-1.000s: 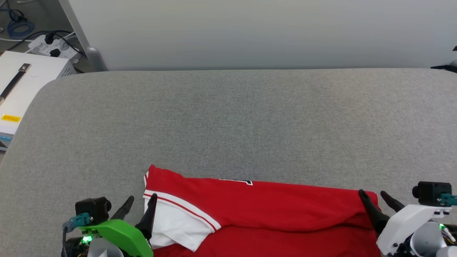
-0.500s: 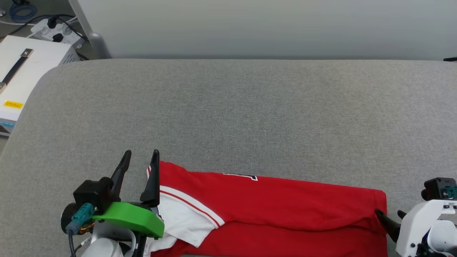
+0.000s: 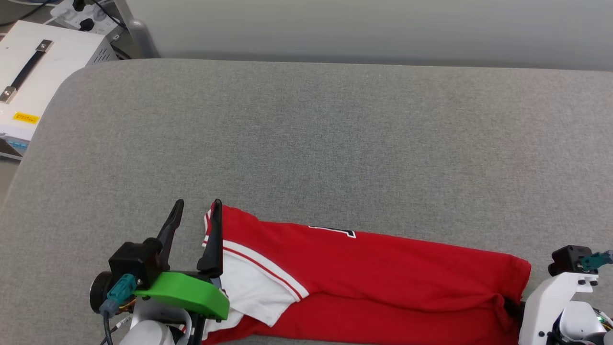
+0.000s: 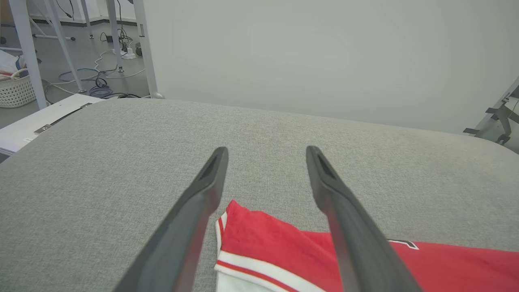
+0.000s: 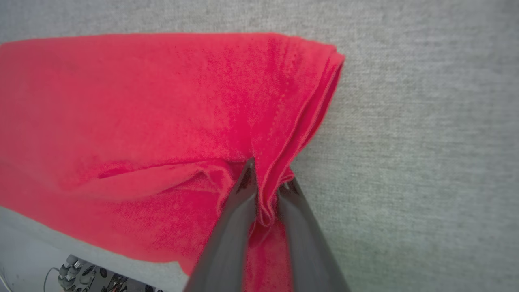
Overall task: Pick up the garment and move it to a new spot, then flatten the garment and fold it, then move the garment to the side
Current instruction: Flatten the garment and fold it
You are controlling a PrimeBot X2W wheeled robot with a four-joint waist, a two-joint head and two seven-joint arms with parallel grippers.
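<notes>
Folding, by the look of it — lengthwise pass judged done, red garment (image 3: 373, 282) lying as a long band near the front edge of grey padded surface (image 3: 335, 143). Right gripper (image 5: 267, 178) clenched on bunched hem corner, cloth spreading ahead and to its left. Left gripper (image 3: 198, 203) spread wide, grasping nothing, poised over striped-trim end, white sleeve just under its inner finger. Next, probably: keep left open and raised, pull the garment to the right with right gripper. White case (image 3: 62, 52) and power strip (image 3: 81, 7) well ahead-left of left gripper, off the surface — no obstruction judged.
</notes>
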